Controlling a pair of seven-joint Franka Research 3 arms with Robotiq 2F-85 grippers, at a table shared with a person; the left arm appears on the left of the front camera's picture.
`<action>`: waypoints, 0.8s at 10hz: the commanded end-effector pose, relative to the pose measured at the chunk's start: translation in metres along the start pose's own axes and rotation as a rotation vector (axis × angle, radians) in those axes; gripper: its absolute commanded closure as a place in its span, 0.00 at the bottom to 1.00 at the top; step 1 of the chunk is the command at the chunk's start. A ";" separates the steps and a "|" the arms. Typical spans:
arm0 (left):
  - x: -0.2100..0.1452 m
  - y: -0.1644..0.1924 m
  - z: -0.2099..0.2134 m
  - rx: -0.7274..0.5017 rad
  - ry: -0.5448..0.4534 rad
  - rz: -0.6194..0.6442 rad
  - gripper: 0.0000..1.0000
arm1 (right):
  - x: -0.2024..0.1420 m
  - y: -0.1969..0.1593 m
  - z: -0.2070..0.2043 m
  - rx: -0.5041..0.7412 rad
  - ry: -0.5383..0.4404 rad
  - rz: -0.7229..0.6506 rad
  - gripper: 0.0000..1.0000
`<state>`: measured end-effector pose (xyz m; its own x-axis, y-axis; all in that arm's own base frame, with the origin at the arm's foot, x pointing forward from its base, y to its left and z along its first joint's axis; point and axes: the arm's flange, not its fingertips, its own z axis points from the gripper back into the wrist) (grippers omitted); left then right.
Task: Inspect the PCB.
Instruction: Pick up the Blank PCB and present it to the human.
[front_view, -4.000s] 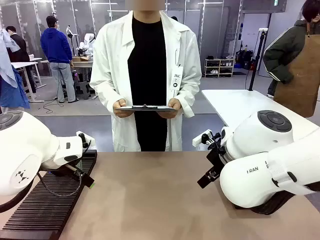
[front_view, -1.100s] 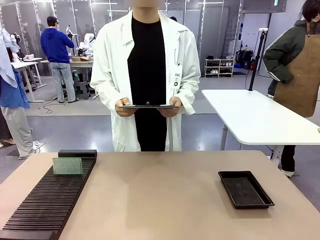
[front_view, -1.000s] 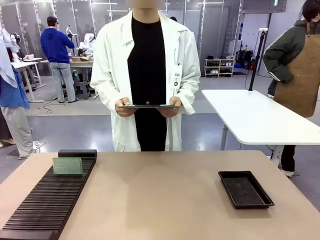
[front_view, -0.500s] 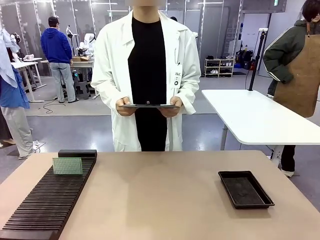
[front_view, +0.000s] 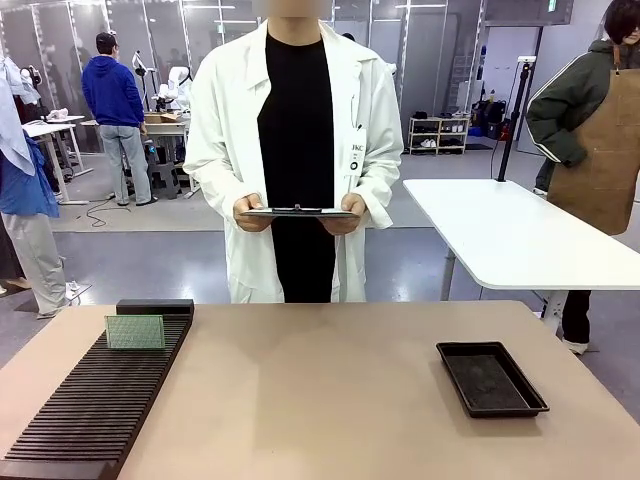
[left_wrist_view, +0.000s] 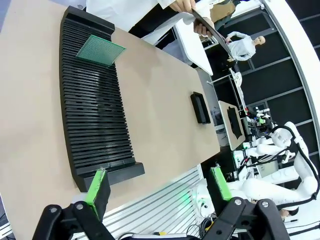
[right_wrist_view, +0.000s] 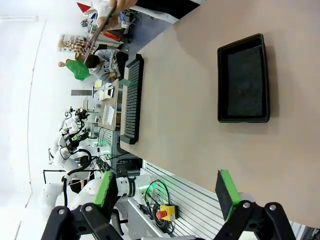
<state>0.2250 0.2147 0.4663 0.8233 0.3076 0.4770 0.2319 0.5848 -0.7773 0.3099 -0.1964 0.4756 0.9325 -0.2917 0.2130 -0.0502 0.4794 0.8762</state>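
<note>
The green PCB (front_view: 135, 332) stands upright in a slot near the far end of the black slotted rack (front_view: 90, 410) at the table's left; the left wrist view shows the PCB (left_wrist_view: 100, 50) tilted on the rack (left_wrist_view: 92, 115). My left gripper (left_wrist_view: 159, 183) hangs high over the table's near edge, open, nothing between its green pads. My right gripper (right_wrist_view: 167, 192) is also open and empty, high above the table, with the black tray (right_wrist_view: 241, 79) out ahead of it.
The shallow black tray (front_view: 490, 378) lies at the table's right. A person in a white coat stands at the far side holding a clipboard (front_view: 298, 212) level in both hands. A white table (front_view: 510, 235) stands behind at the right.
Both arms, which filled the front view four seconds ago, have pulled back out of it. The person has barely shifted; the clipboard stays level.
</note>
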 end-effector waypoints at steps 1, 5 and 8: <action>0.016 -0.027 -0.016 0.130 0.072 -0.144 0.00 | -0.001 0.001 0.002 -0.009 0.009 -0.006 0.00; 0.085 -0.086 -0.136 0.362 0.483 -0.534 0.00 | -0.001 0.001 0.002 -0.009 0.009 -0.006 0.00; 0.103 -0.092 -0.218 0.507 0.639 -0.794 0.00 | -0.001 0.001 0.002 -0.009 0.009 -0.006 0.00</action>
<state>0.3871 0.0159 0.5008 0.7183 -0.5969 0.3574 0.6659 0.7387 -0.1043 0.3100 -0.1966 0.4755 0.9327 -0.2915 0.2122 -0.0494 0.4797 0.8760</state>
